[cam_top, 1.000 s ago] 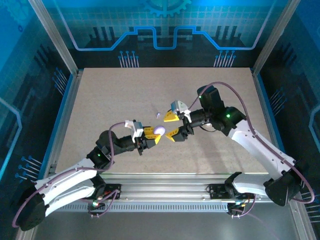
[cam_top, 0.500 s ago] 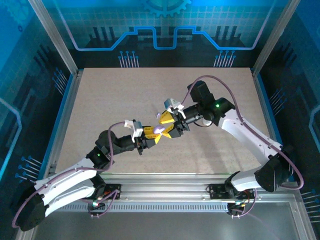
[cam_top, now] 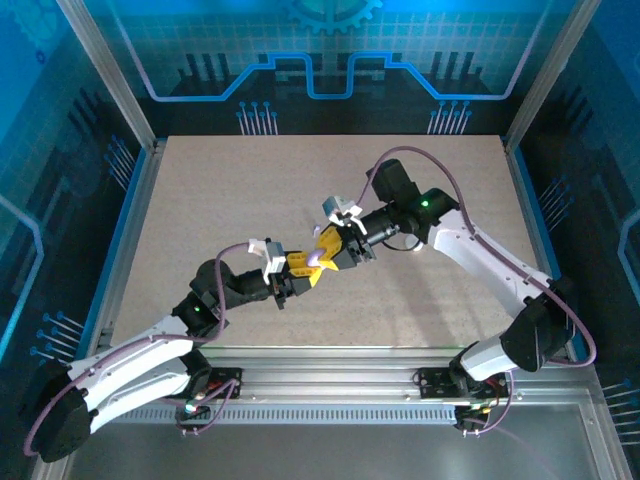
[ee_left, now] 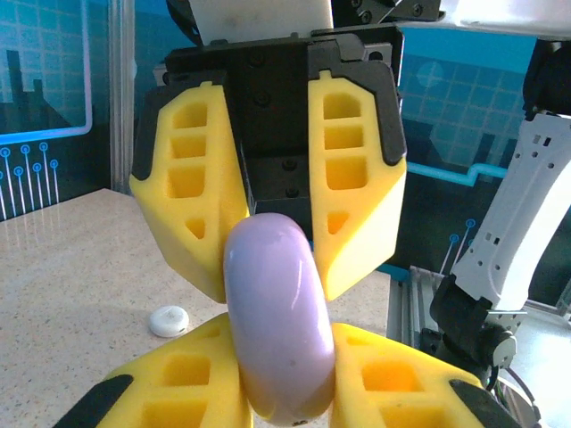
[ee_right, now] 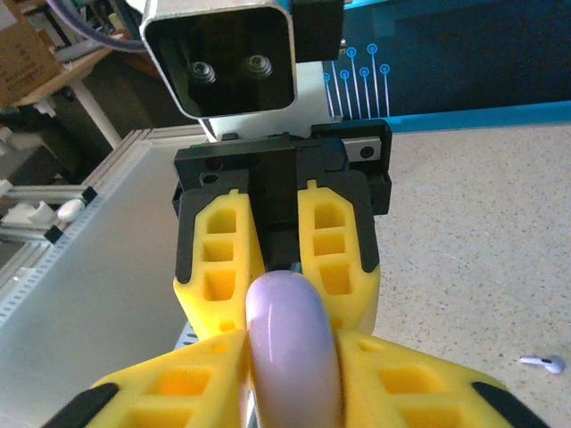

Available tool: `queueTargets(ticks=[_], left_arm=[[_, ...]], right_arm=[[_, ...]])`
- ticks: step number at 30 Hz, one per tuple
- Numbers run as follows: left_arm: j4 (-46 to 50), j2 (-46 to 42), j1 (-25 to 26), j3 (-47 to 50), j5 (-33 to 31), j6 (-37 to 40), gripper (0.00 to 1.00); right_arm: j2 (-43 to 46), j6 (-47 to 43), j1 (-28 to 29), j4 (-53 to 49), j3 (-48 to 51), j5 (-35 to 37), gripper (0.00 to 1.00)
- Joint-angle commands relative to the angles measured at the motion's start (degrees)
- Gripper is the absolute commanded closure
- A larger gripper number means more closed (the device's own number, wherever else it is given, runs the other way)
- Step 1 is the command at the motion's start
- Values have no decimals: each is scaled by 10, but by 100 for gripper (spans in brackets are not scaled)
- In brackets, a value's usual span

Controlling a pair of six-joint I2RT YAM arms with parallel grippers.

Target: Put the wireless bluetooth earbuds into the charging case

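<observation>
Now the right gripper [cam_top: 335, 248] closes in and clamps the charging case [cam_top: 318, 259] — still pinched by the left gripper [cam_top: 303, 270] — likely to take it over

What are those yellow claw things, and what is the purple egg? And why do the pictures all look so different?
These are two robot arms bolted to a table. One picture looks down from above. The other two come from little cameras on each arm's wrist, so you see the yellow fingers very close up. The yellow claws are grippers, which are the robot's hands. The purple egg is a charging case for earbuds. The left gripper and the right gripper both pinch it, one from each end. On the table lie a tiny white earbud and a small round white piece. I can't tell what that piece is.
</observation>
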State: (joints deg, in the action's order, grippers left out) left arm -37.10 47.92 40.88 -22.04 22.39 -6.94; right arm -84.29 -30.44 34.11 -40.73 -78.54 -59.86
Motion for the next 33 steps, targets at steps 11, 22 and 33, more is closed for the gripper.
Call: queueTargets(ticks=[11,22,33], left_arm=[[98,-52,2,-22,-15,48,37],[287,-92,2,-63,4,131,33],[280,-75,2,-70,13,152,33]], right_arm=[[52,-19,18,-38,-14,119,89],[99,-77,81,-69,-5,263,90],[64,-69,117,-87,-24,237,88]])
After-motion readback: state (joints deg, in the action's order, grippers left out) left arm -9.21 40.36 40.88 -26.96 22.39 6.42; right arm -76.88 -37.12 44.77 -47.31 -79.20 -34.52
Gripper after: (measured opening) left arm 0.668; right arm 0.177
